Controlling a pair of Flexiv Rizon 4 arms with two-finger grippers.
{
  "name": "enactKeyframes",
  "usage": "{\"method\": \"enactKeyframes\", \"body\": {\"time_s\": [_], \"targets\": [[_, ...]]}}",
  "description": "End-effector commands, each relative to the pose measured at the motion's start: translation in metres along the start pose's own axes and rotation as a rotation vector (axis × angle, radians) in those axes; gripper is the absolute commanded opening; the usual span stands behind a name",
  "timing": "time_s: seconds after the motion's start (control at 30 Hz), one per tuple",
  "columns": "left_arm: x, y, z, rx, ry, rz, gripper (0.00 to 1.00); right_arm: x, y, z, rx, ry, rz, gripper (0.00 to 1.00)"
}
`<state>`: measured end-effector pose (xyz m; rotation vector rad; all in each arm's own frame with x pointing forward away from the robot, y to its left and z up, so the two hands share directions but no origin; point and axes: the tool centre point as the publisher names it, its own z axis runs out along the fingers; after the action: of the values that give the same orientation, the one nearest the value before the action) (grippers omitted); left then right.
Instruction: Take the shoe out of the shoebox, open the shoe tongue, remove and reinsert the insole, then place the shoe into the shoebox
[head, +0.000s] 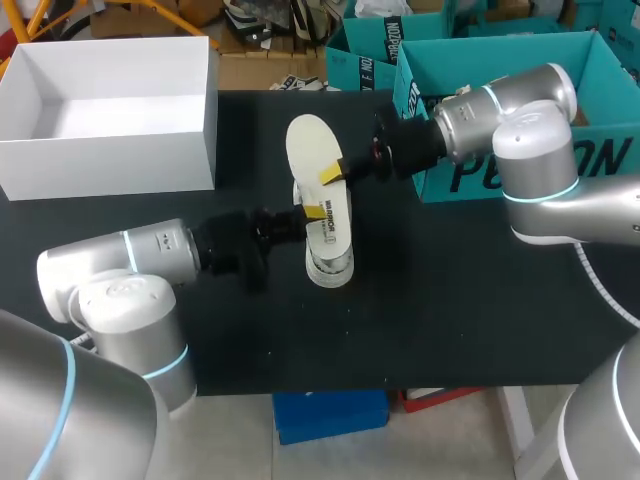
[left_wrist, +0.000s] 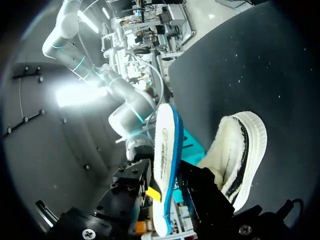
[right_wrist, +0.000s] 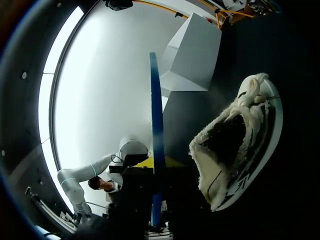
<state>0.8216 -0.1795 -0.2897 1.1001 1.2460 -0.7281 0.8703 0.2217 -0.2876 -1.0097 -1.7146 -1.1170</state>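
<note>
Black table (head: 450, 300), shoe (head: 330, 245) resting on it. Right gripper (head: 333, 172) pinches the insole (head: 308, 145); left gripper's (head: 313, 212) hold cannot be told. Advise aligning the insole with the shoe opening before reinserting.

Setting: robotics laboratory, manipulation test station. Indicators: two silver jointed arms with cyan joint rings, the left arm (head: 120, 270) and the right arm (head: 520, 110), stand at one black-covered worktop (head: 450, 300). A plain white shoebox (head: 110, 150) sits open on it.

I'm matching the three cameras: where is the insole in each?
Head view: the white foam insole with a blue underside, mid-table, by the white fleece-lined shoe.
Left wrist view: in the left claw, shoe beside it.
Right wrist view: edge-on in the right claw.
Shared landmark: the shoe.
</note>
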Motion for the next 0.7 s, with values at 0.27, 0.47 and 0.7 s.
{"method": "enactKeyframes", "body": {"time_s": [0.27,0.47,0.7], "targets": [[-0.024,0.014,-0.028,-0.078,0.226,0.01,1.0,-0.001,0.002,0.001,0.003,0.001,0.0,0.0],[-0.043,0.027,-0.039,-0.094,0.43,0.051,1.0,-0.001,0.002,0.001,0.003,0.001,0.0,0.0],[-0.06,0.029,-0.036,-0.038,0.614,0.124,1.0,-0.001,0.002,0.001,0.003,0.001,0.0,0.0]]}}
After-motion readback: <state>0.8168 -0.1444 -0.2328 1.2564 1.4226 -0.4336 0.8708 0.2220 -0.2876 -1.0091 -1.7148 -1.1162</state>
